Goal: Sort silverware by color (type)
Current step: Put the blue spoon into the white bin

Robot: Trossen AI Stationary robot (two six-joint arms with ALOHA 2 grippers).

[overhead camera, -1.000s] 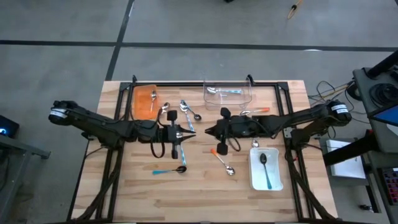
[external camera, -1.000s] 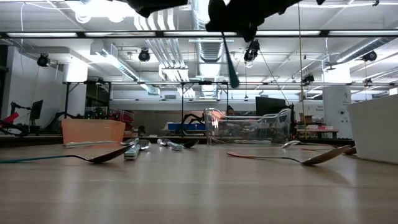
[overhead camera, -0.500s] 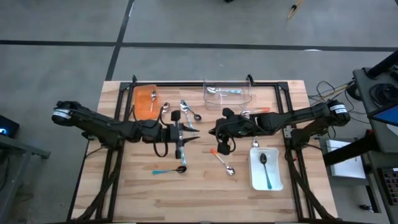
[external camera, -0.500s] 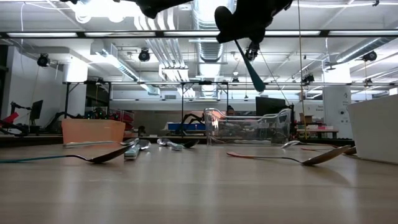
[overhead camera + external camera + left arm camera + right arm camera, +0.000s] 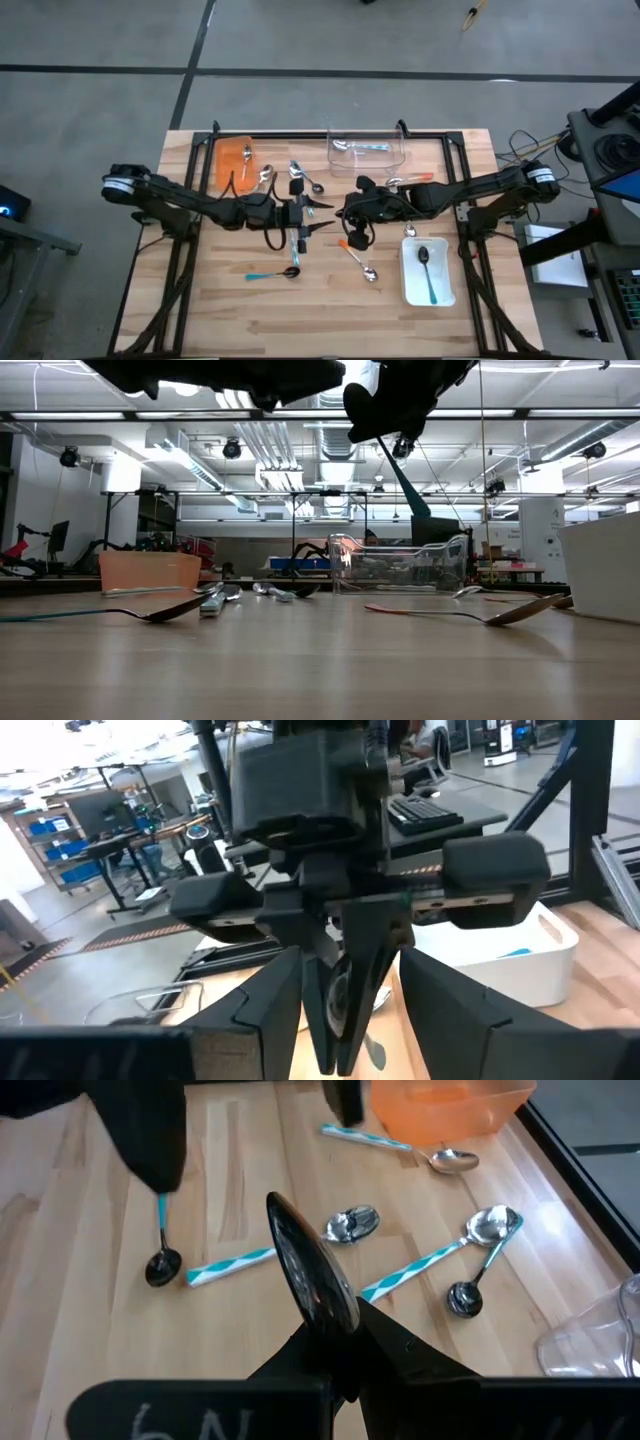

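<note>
My right gripper [image 5: 345, 212] hangs over the middle of the table, shut on a spoon whose dark shiny bowl [image 5: 312, 1280] sticks out past its fingertips. My left gripper [image 5: 322, 216] faces it from the table's left, open. In the left wrist view its two fingers [image 5: 270, 1005] stand on either side of the right gripper's shut fingers [image 5: 345, 970], apart from them. More silverware lies on the wood: teal-handled spoons [image 5: 297, 250] [image 5: 268, 274] and an orange-handled one [image 5: 358, 258]. My right gripper pinches the spoon between its two fingers at the neck just behind the bowl [image 5: 335, 1323]. The fingers come from the table's right, slanting a little down. The bowl points toward my left gripper, and the teal handle [image 5: 408, 485] slants down below the fingers, clear of the table.
An orange tray [image 5: 228, 170] at the far left holds a spoon. A clear tray [image 5: 368, 157] stands at the far middle and a white tray [image 5: 412, 285] with a teal spoon at the near right. Several spoons [image 5: 305, 182] lie between the orange and clear trays.
My left gripper has moved toward the table's right, up to the right gripper, and has opened. My right gripper has tipped in place, and the spoon's teal handle, which hung straight down, now slants.
</note>
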